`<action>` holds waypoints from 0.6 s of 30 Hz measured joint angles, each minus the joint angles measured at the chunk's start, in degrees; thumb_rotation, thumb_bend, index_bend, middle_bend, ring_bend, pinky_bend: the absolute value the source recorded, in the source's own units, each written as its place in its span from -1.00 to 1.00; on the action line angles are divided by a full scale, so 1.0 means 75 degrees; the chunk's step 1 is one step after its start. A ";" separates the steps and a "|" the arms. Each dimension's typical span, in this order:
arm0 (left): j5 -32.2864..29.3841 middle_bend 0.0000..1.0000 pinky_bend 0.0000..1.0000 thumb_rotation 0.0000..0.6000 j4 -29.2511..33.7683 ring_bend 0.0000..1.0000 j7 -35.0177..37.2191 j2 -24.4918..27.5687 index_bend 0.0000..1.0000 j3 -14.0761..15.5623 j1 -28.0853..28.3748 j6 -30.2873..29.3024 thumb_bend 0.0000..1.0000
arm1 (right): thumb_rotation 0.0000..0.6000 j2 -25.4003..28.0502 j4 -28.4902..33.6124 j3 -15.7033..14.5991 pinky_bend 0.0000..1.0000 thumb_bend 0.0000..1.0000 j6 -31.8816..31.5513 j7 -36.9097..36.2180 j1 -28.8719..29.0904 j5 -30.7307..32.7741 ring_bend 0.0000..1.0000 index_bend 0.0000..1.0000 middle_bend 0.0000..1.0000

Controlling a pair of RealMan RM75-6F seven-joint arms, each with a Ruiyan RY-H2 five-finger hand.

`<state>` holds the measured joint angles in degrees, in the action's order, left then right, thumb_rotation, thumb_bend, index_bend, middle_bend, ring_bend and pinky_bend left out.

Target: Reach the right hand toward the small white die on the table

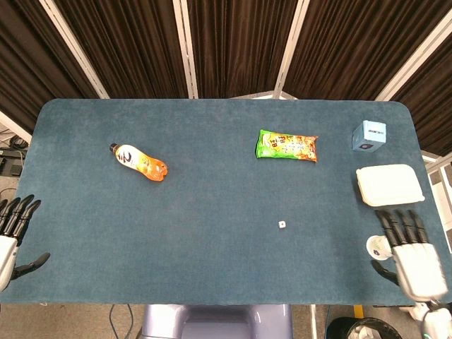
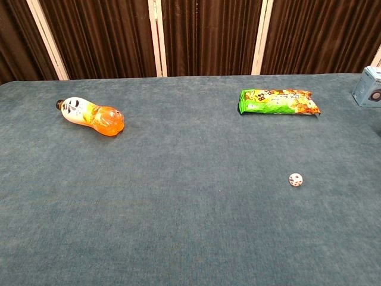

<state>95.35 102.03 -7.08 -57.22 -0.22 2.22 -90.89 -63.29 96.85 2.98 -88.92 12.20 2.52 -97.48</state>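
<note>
The small white die lies on the blue table, right of centre; the chest view shows the die with dark pips. In the head view my right hand hovers at the table's right front corner, fingers spread and empty, well to the right of the die and partly covering a white cup. My left hand stays open at the left front edge, empty. Neither hand appears in the chest view.
An orange drink bottle lies on its side at left. A green snack bag lies beyond the die. At the right edge sit a white lidded container and a small blue box.
</note>
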 measured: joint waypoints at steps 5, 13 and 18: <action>-0.0345 -1.00 -1.00 1.00 0.0062 -1.00 -0.0398 -0.0098 -1.00 -0.0116 0.0153 0.0337 -1.00 | 1.00 -0.0238 -0.0509 0.0000 1.00 -0.13 0.1231 -0.0539 0.0819 -0.0126 0.63 -1.00 0.68; -0.0776 -1.00 -1.00 1.00 0.0144 -1.00 -0.0846 -0.0257 -1.00 -0.0264 0.0308 0.0636 -1.00 | 1.00 -0.0456 -0.0640 -0.0073 1.00 -0.03 0.3385 -0.0812 0.2095 -0.0109 0.66 -1.00 0.71; -0.0956 -1.00 -1.00 1.00 0.0086 -1.00 -0.0908 -0.0331 -1.00 -0.0288 0.0359 0.0766 -1.00 | 1.00 -0.0731 -0.0640 -0.0098 1.00 -0.03 0.4368 -0.0688 0.2666 0.0161 0.66 -0.98 0.71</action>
<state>88.18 102.68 -13.89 -59.70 -2.38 4.92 -85.15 -68.77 92.05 2.25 -56.16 7.04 22.52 -96.28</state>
